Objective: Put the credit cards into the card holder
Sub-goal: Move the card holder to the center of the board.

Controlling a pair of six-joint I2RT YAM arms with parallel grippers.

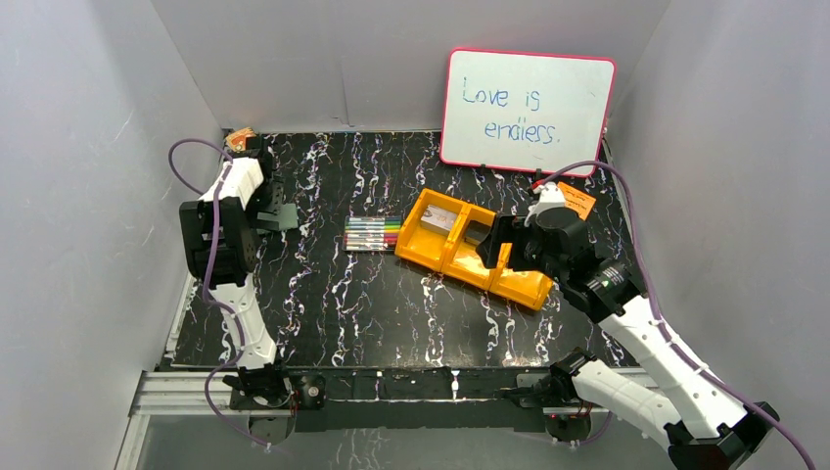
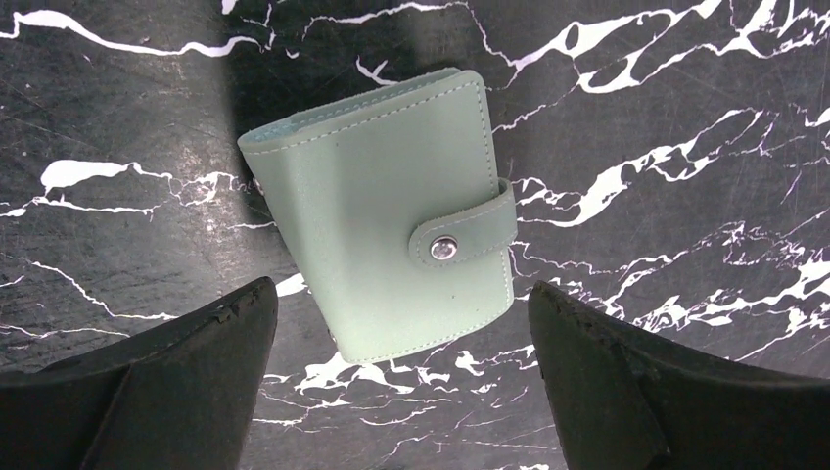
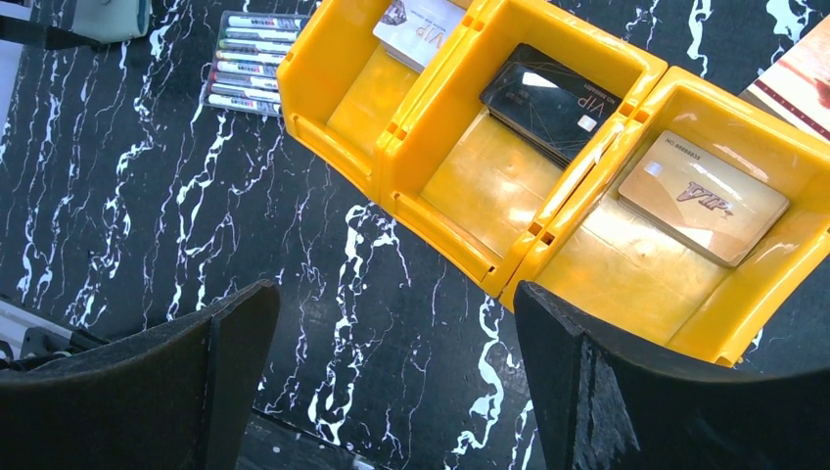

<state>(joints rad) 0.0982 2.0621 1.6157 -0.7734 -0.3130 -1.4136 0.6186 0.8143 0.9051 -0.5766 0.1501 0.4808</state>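
Orange bin (image 1: 445,262) beside row of markers (image 1: 372,235)

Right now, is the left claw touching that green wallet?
Apart. In the left wrist view, table shows between the card holder and each finger of the open left gripper.

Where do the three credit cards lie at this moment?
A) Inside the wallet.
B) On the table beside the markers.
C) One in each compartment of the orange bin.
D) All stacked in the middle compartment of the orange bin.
C: the right wrist view shows the pale card in one end compartment of the orange bin, the dark card in the middle, the tan card in the other end.
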